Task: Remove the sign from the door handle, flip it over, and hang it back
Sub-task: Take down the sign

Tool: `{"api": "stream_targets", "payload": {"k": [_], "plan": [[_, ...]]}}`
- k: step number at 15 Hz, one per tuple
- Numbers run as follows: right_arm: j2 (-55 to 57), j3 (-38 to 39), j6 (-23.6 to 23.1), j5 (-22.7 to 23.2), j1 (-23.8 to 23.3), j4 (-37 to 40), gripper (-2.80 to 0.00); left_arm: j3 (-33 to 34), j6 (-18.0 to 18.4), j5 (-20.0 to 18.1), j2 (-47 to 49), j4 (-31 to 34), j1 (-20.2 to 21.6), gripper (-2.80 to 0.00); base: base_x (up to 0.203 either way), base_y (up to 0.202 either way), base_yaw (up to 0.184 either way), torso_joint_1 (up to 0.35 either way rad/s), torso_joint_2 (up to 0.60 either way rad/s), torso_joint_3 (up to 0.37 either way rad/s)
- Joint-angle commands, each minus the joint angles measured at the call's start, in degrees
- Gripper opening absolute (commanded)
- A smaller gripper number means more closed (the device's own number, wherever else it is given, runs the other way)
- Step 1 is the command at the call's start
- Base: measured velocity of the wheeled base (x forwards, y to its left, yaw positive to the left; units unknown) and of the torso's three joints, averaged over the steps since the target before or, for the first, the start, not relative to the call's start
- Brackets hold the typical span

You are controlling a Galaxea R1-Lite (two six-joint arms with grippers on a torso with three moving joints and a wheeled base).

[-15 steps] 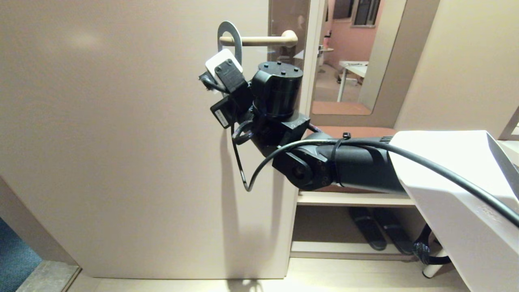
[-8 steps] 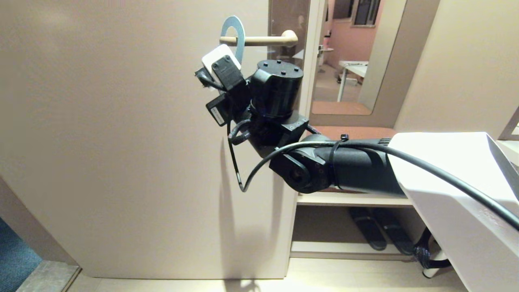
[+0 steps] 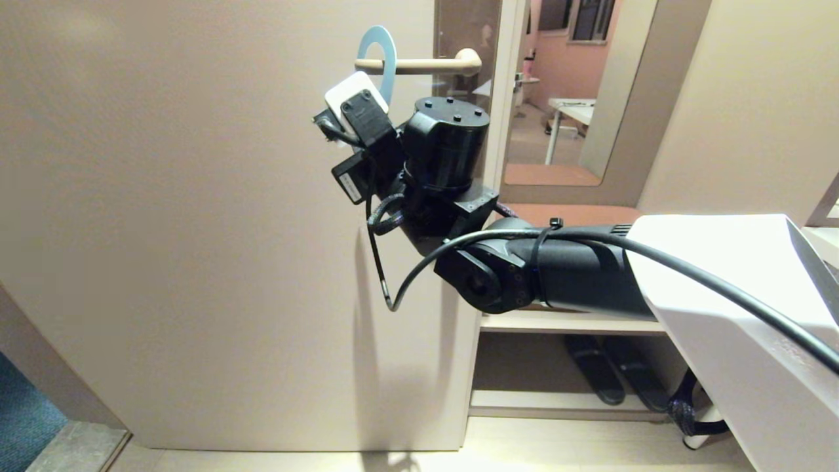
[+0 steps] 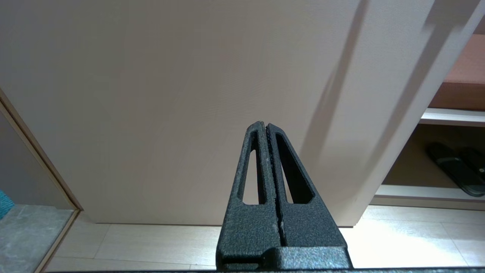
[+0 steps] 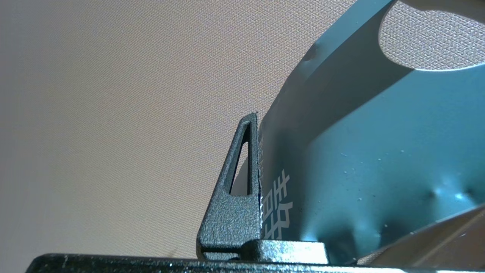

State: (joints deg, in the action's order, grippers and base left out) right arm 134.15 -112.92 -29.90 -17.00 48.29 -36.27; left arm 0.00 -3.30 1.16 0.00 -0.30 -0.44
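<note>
The blue-grey sign (image 3: 378,40) stands against the door with its large hole around the free end of the cream door handle (image 3: 426,65). My right gripper (image 5: 259,120) reaches up from below the lever and is shut on the sign (image 5: 363,159), just under the hole. One finger (image 5: 235,212) lies on the face with the white Chinese character, and the other is hidden behind the sign. In the head view the wrist camera mount (image 3: 357,108) hides those fingers. My left gripper (image 4: 264,124) is held level, pointing at the door, shut with nothing in it.
The beige door (image 3: 196,229) fills the left. A brown-grey backplate (image 3: 467,29) sits at its edge. To the right are a mirror, a low shelf (image 3: 564,321) with dark slippers (image 3: 609,373) under it, and a white table (image 3: 573,111) reflected in the mirror.
My right wrist has shifted slightly up and to the left. The sign's ring has slid a little to the right along the lever. The left arm has not moved.
</note>
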Motion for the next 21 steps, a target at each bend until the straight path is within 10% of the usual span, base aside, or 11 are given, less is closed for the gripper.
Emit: {"api": "stream_targets", "payload": {"k": [1, 21], "plan": [[0.32, -0.02, -0.16, -0.05, 0.14, -0.21, -2.80, 0.00, -0.04, -0.01, 0.00, -0.05, 0.00, -2.80, 0.000, 0.000, 0.000, 0.000, 0.00, 0.000], [-0.46, -0.11, -1.39, -0.13, -0.47, -0.12, -2.80, 0.00, -0.04, 0.01, 0.00, -0.05, 0.00, -2.80, 0.000, 0.000, 0.000, 0.000, 0.00, 0.000]]}}
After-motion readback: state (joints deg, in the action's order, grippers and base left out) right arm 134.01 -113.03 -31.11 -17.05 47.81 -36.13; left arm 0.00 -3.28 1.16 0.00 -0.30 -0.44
